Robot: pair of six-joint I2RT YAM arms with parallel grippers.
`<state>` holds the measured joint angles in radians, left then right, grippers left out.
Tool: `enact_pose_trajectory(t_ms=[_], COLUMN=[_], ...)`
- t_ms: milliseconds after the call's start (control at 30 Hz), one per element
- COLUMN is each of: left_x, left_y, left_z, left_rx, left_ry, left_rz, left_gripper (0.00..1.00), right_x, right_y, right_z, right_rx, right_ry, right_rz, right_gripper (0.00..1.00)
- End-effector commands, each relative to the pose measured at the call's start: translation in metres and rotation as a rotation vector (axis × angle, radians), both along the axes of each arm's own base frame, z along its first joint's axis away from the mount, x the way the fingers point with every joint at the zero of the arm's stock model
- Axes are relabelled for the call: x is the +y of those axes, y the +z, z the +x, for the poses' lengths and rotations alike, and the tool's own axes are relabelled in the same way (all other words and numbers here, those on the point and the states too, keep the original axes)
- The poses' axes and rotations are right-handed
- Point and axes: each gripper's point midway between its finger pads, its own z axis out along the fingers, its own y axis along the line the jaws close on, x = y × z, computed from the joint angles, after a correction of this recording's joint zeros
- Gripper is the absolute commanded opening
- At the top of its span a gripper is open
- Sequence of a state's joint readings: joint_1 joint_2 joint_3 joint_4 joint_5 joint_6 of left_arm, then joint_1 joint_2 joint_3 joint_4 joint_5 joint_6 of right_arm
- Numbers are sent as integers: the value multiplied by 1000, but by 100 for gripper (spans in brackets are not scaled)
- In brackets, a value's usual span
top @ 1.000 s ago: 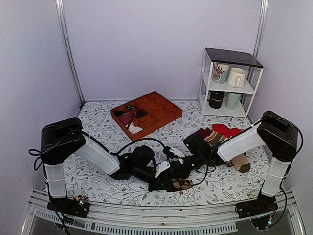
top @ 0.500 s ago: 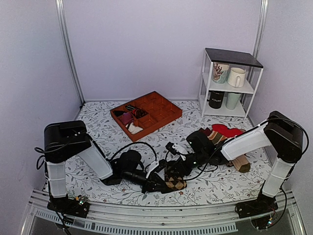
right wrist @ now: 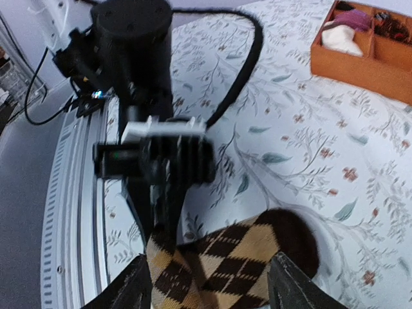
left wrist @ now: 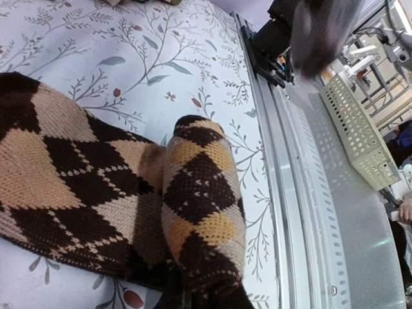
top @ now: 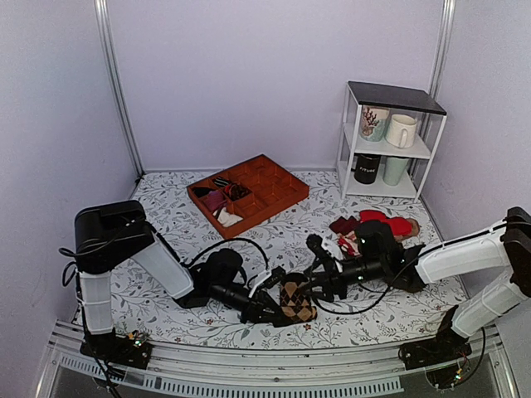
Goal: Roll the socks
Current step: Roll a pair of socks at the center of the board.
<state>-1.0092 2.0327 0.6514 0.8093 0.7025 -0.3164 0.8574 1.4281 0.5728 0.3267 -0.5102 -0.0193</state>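
Socks: the brown, tan and black diamond-knit socks point(top: 297, 302) lie as a short, thick bundle on the table point(top: 166, 311) between the two arms, near the front rail point(top: 249, 371).
Axis: from the left wrist, the flat length runs off to the left of the picture; a rolled fold point(left wrist: 203, 199) lies across its near end, its rounded tip toward the top of the picture.
Left gripper: the left gripper point(top: 274, 313) is clenched on the bundle's front edge; the right wrist view shows its tip buried in the knit.
Right gripper: the right gripper point(top: 314, 288) is released, fingers point(right wrist: 136, 286) spread wide above the bundle.
Room: bare flowered cloth to the left and behind; a heap of other socks point(top: 377, 224) well apart at the right; a wooden tray point(top: 265, 214) and a white shelf point(top: 344, 137) farther back.
Texture: coarse knit, soft and rounded; rail smooth metal.
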Motion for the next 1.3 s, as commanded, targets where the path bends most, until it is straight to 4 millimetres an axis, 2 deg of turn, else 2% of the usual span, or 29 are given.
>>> enact_pose_trajectory(t_ms=[0, 133, 400, 600, 767, 867, 967, 1067, 1133, 1267], left_x=[86, 87, 81, 80, 81, 80, 79, 76, 73, 62], left_y=[-113, -115, -110, -110, -109, -109, -108, -106, -102, -79], left_z=[-36, -35, -30, -31, -30, -30, -29, -25, -22, -1], left_rx=[269, 285, 284, 287, 283, 280, 275, 261, 238, 107], left_ry=[73, 73, 73, 67, 66, 66, 63, 68, 66, 103], left_rz=[495, 507, 490, 488, 486, 483, 480, 468, 450, 392], left_gripper=[0, 0, 0, 0, 0, 0, 0, 0, 1, 16], right_x=[-7, -12, 2, 8, 12, 12, 10, 6, 3, -2], right_y=[-14, -20, -37, -54, -77, -84, -89, -97, -102, -111], right_z=[-44, -52, -54, -59, -59, -59, -57, -57, -61, -68], right_rx=[-61, -140, -260, -246, -225, -208, -181, -142, -105, 17], right_ry=[149, 146, 163, 189, 182, 168, 144, 123, 123, 122], right_rz=[49, 50, -64, -119, -199, -222, -243, -275, -284, -292], right_gripper=[67, 69, 70, 70, 68, 60, 42, 28, 23, 20])
